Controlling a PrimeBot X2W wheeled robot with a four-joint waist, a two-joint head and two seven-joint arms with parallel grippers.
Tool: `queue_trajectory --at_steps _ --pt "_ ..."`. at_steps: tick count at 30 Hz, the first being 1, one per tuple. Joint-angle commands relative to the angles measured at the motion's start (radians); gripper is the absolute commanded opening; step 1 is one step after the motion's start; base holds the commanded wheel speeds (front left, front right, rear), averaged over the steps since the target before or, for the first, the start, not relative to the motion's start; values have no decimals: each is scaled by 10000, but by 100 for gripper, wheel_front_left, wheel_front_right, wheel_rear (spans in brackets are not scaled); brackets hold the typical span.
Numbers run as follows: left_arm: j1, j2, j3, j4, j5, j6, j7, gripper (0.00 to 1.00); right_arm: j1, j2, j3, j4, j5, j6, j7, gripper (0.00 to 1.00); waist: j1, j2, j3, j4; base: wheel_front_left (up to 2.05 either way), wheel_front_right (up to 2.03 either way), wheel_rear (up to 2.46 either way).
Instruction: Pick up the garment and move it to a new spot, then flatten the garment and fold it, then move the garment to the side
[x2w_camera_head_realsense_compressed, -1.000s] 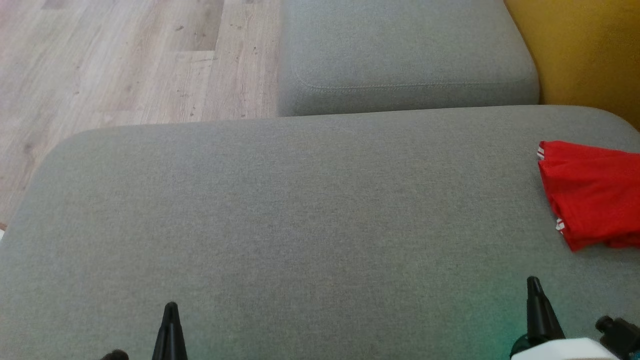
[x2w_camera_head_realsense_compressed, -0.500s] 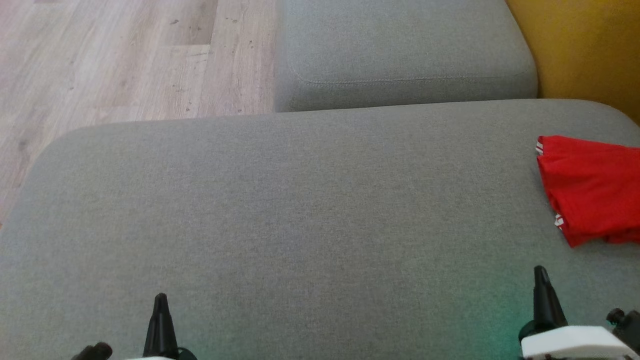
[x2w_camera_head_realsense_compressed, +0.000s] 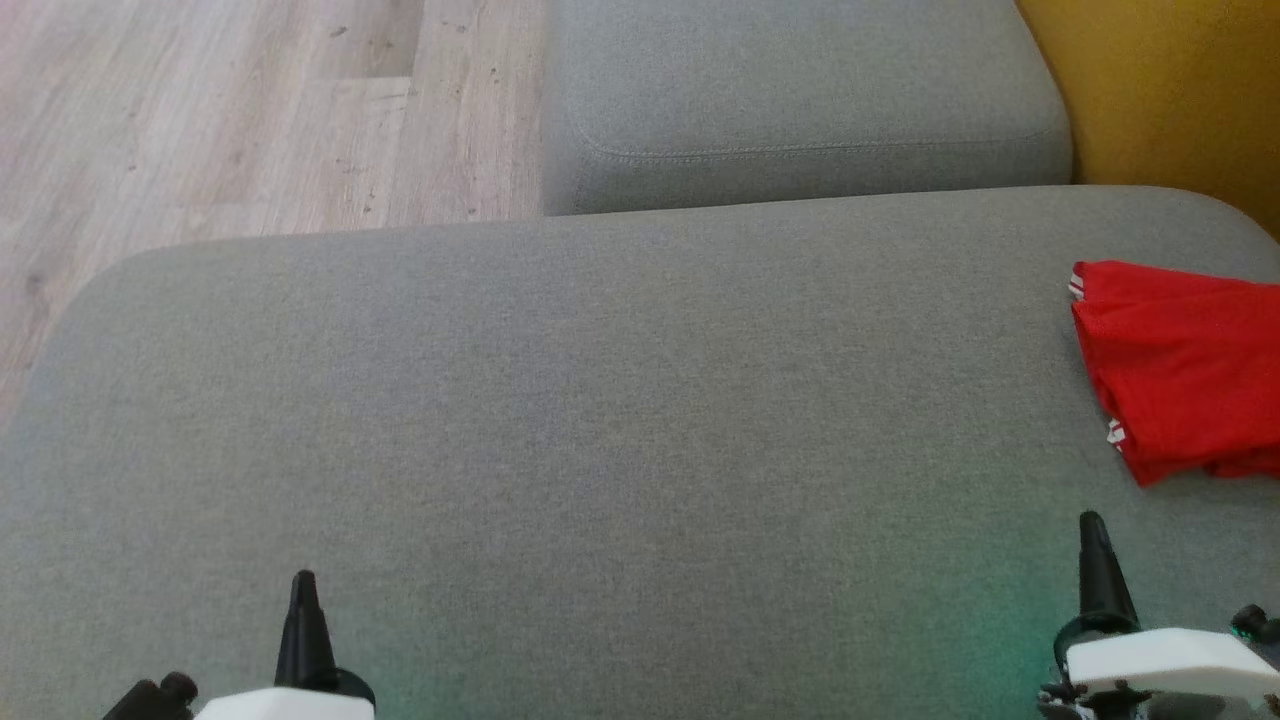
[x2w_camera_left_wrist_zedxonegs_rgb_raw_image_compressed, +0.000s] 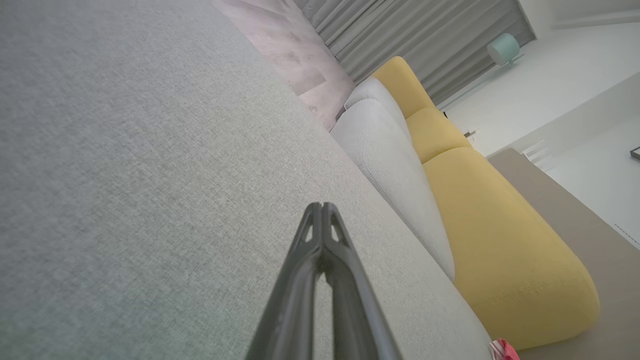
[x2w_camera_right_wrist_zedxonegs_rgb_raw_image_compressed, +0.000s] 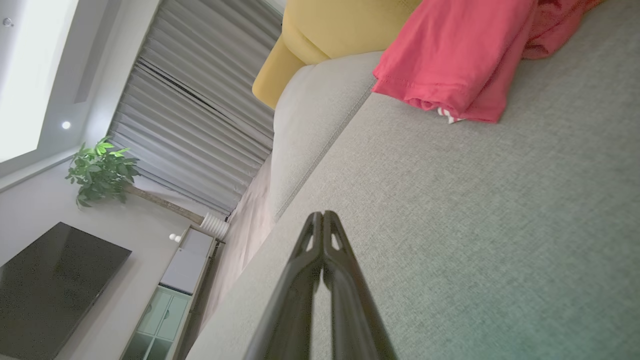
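Right end effector (x2w_camera_head_realsense_compressed: 1092, 525) edged forward; garment (x2w_camera_head_realsense_compressed: 1180, 370) lies ahead-right.

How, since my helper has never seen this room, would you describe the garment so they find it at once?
Look at the big grey cushion in front of the robot, beside the yellow sofa. Near its right edge lies the garment. It is bright red cloth with small white stripes at the hem, against plain grey.

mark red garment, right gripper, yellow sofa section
red fabric garment (x2w_camera_head_realsense_compressed: 1180, 370): head view, middle of cloth
right gripper (x2w_camera_head_realsense_compressed: 1091, 522), two dark fingers: head view, shut fingertips
yellow fabric sofa section (x2w_camera_head_realsense_compressed: 1160, 90): head view, side face
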Motion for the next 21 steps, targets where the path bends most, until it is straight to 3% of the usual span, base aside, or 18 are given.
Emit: queue_trajectory --at_steps 1,21 --pt "-581 137 287 -244 -243 -67 52 0 -619 -156 57 -283 254 -4 52 0 -1 0 10 -6 0 0 0" --pt "-1202 135 789 -30 -2587 -332 633 0 -1170 -165 -166 -243 2587 -5 632 0 -1 0 219 -123 0 0 0"
